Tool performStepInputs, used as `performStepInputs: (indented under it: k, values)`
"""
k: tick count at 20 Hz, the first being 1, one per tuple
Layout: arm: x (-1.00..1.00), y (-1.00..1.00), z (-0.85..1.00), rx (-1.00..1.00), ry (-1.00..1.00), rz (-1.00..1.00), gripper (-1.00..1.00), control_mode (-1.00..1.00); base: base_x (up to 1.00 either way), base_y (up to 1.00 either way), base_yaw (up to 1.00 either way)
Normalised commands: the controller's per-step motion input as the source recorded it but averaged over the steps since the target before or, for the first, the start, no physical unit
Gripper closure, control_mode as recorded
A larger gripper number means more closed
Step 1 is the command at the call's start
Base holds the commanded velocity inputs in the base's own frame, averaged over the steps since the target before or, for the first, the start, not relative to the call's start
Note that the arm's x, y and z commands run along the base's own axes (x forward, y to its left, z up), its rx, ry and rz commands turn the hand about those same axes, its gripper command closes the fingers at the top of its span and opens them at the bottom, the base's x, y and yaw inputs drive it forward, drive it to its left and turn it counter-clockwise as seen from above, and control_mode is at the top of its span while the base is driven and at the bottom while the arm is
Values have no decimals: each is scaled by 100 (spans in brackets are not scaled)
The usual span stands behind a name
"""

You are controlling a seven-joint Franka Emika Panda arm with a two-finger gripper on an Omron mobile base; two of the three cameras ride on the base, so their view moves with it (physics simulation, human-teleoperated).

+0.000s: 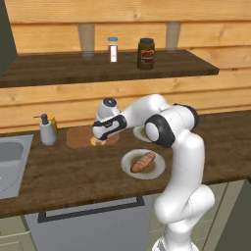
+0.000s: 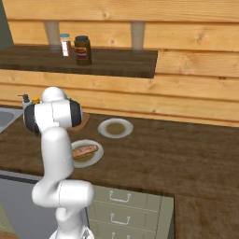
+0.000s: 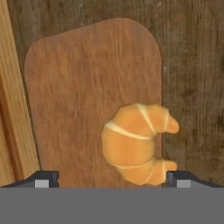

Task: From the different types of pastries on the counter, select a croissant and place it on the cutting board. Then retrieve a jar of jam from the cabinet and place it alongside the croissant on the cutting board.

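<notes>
- Our pincer point(image 3: 113, 177) stands spread wide, its tips on either side of the croissant point(image 3: 136, 142) and pinching nothing.
- The croissant lies on the cutting board point(image 3: 78, 96), near its edge, horns reaching over the rim toward the surface point(image 3: 192, 65).
- Risk, as we judge it: lifting away carelessly, a tip could catch the pastry and nudge it off the board.
- Our arm reaches forward and down, hand pointing straight down over the board.

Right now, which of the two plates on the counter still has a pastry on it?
The nearer plate, at the counter's front edge: a long brown roll lies on it. The farther plate behind it holds no pastry.
</notes>
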Motion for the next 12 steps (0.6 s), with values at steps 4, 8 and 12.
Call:
performStepInputs:
  k: [4, 8, 12]
  values:
    - [3, 6, 0, 0, 0, 0, -100, -100, 0, 0, 0]
    - [3, 0, 16, 0, -1, 0, -100, -100, 0, 0, 0]
    - [-21, 7, 56, 2, -1, 1, -100, -100, 0, 0, 0]
